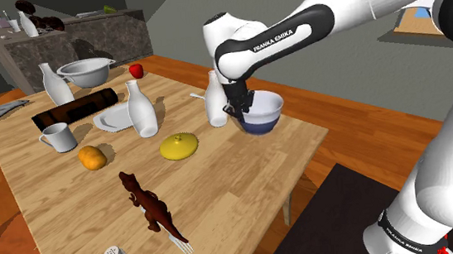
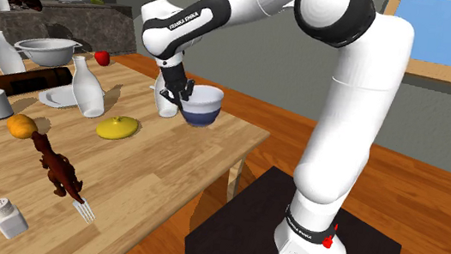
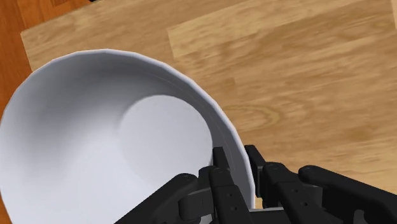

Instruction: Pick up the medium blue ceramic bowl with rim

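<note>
Clasping the rim of the bowl, the hand is holding it. A white bottle is standing just beside.

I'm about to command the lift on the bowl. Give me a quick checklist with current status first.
1. Target is the bowl, white inside with a blue lower outside: ok.
2. Gripper straddles the rim, one finger inside and one outside: ok.
3. Fingers clasp the bowl wall: ok, as far as the wrist view shows.
4. Clearance from the white bottle standing close beside the gripper: cannot tell.
5. Bowl sits level on the table: cannot tell.
</note>
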